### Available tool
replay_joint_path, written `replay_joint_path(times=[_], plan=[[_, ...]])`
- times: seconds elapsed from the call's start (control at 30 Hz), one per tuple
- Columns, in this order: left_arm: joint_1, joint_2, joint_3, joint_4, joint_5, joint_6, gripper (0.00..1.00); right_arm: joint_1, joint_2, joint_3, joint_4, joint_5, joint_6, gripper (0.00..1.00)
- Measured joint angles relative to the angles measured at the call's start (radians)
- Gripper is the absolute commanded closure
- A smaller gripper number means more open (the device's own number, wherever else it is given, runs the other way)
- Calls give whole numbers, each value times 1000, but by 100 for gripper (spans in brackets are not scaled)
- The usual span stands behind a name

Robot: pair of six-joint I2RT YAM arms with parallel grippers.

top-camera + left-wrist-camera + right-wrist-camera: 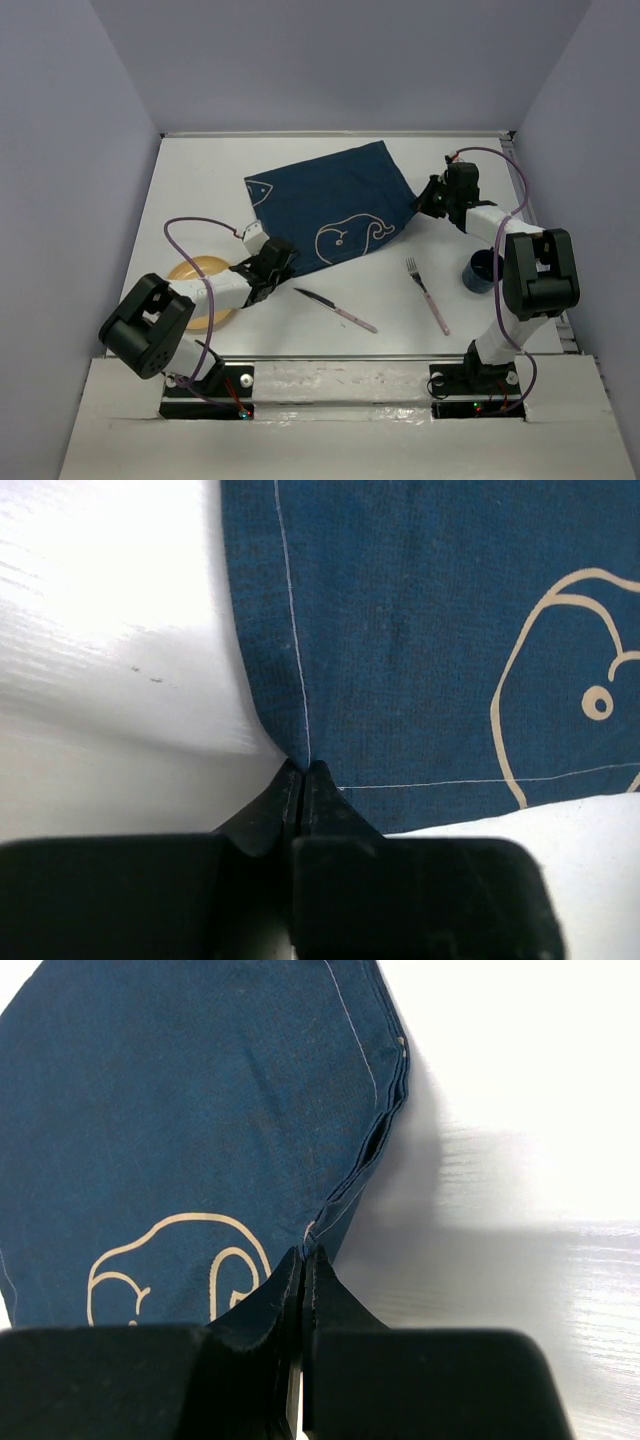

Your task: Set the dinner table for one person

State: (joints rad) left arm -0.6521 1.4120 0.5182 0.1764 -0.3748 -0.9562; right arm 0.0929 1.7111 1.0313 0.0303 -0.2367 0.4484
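Top external: mat (335, 205) lies mid-table (200, 180), skewed. Left gripper (303, 770) and right gripper (302, 1255) each have jaws clamped on a mat corner. Soft, light cloth; corners look the best hold.

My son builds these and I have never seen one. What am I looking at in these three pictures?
Two robot arms are bolted at the near edge of a white table. One picture looks down from above; the other two come from cameras on each wrist. The left gripper and the right gripper each pinch a corner of the blue whale-print cloth. Also on the table: a yellow plate partly under the left arm, a knife, a fork and a dark blue cup.
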Motion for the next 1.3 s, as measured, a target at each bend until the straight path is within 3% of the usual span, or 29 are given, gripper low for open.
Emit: replay_joint_path(times=[0.27,0.47,0.6,0.8,0.97,1.3], plan=[[59,-32,51,-26,17,123,100,0,-50,-17,0,-4,0,100],[169,-101,325,-35,14,242,100,0,-222,-32,1,-13,8,100],[183,-140,505,-11,17,302,100,0,-399,-5,-5,-14,13,100],[196,-171,630,13,32,348,100,0,-508,114,-1,-14,15,100],[248,-101,744,-7,75,368,100,0,-420,235,-7,-14,14,100],[365,214,1193,-138,194,403,100,0,-67,651,-153,6,-22,100]])
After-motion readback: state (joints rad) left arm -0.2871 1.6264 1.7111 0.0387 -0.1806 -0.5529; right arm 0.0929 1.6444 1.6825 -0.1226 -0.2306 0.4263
